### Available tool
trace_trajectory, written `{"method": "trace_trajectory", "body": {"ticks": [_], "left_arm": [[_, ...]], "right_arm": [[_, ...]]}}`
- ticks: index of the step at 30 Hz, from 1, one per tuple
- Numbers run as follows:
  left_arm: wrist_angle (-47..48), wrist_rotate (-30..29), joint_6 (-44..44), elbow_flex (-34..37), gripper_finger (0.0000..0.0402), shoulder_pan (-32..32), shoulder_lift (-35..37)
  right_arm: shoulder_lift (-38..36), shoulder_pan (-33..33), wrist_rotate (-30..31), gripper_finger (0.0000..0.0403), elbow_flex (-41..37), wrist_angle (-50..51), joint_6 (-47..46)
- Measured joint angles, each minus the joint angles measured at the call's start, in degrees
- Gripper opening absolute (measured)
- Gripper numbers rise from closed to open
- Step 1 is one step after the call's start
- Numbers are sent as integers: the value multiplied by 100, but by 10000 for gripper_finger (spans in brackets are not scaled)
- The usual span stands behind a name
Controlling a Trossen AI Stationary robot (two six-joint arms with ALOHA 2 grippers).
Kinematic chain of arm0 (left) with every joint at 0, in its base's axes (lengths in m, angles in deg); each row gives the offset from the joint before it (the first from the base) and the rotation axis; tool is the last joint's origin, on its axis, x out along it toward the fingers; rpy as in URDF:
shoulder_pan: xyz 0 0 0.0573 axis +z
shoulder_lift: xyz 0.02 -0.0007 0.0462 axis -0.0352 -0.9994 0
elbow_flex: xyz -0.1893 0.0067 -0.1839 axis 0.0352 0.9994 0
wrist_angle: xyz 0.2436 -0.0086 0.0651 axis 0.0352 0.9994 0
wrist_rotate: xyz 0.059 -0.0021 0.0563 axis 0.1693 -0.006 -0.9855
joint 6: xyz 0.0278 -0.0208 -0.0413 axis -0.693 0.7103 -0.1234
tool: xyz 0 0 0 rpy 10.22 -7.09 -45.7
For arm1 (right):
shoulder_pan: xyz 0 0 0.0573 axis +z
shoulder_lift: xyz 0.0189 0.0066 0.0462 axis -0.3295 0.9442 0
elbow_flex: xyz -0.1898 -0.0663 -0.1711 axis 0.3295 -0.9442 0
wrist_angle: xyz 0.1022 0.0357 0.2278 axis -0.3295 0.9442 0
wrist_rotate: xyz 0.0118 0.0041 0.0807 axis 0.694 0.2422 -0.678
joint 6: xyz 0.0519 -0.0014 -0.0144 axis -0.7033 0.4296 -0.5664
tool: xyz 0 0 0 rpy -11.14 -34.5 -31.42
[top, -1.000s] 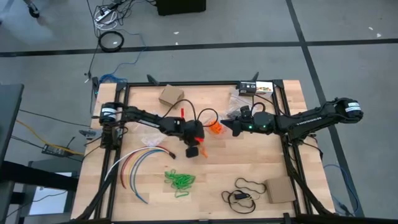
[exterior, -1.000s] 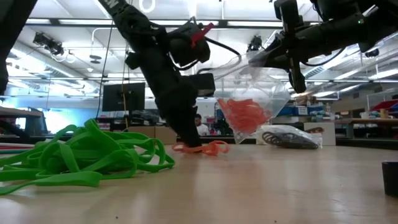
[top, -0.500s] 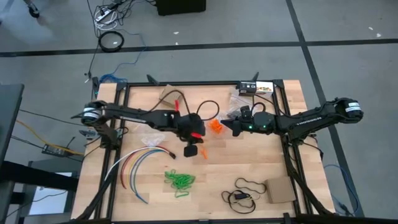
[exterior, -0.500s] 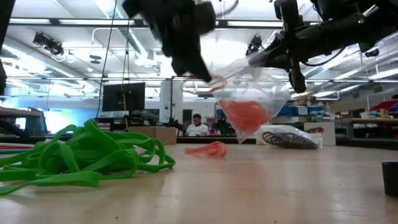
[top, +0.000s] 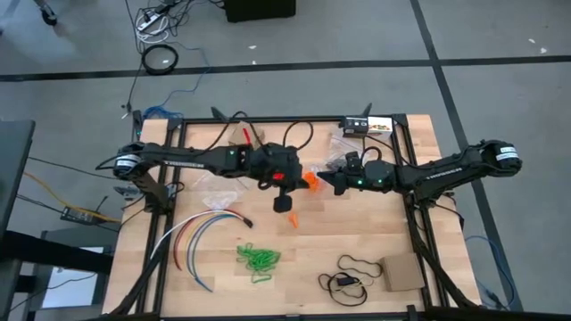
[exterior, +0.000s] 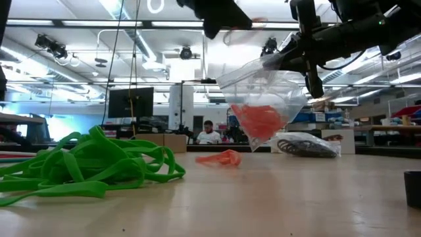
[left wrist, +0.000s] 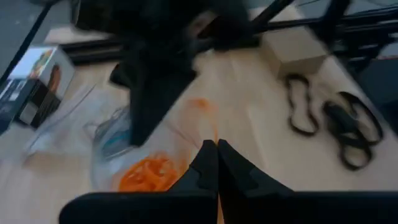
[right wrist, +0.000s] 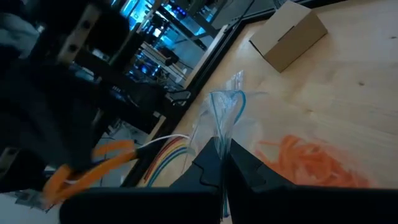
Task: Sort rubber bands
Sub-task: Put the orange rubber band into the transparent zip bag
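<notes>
High view puts the left pincer (top: 299,174) near the middle of the surface (top: 357,232), raised and just beside the mouth of a clear plastic bag (exterior: 263,99). In the left wrist view its fingers are pressed together on a thin orange rubber band (left wrist: 214,127), and the right wrist view shows orange bands hanging from a dark pincer that seems to be this same one. The right pincer (right wrist: 222,163) faces it from the other side of the bag, clenched on the bag's rim so that the bag hangs above the surface, as the low view shows. A good clump of orange bands (exterior: 258,120) already sits in the bottom of the bag, directly below the left pincer. One small orange bunch (exterior: 220,157) lies on the surface below the bag, so the orange colour looks mostly gathered but not finished. The green heap (top: 257,259) lies untouched on the surface, well away from both pincers toward the near edge. The dark bands (top: 350,275) lie in a clear bag on the surface behind the right pincer. In my judgement one colour of three is done and a second nearly done; the held band must go into the bag, the stray orange bunch follows, then green remains.
</notes>
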Motion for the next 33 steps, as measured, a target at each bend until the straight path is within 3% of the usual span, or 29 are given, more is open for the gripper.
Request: {"method": "trace_trajectory", "body": {"ticks": [6,10,17,23,29,33], "left_arm": [[125,324,181,7,0,327,-384],[179,-4,457,9,15,441,-567],[132,234,160,4,106,431,-567],[1001,-73,138,-570,177,422,-558],[2161,-260,-141,-1444,186,387,-516],[2380,-260,-170,-1598,186,348,-520]], "right_arm": [[0,5,0,4,0,-50,23],[0,5,0,4,0,-73,45],[0,5,-2,4,0,4,67],[0,5,-2,4,0,7,101],[0,5,-2,4,0,28,131],[0,5,-2,4,0,26,153]]}}
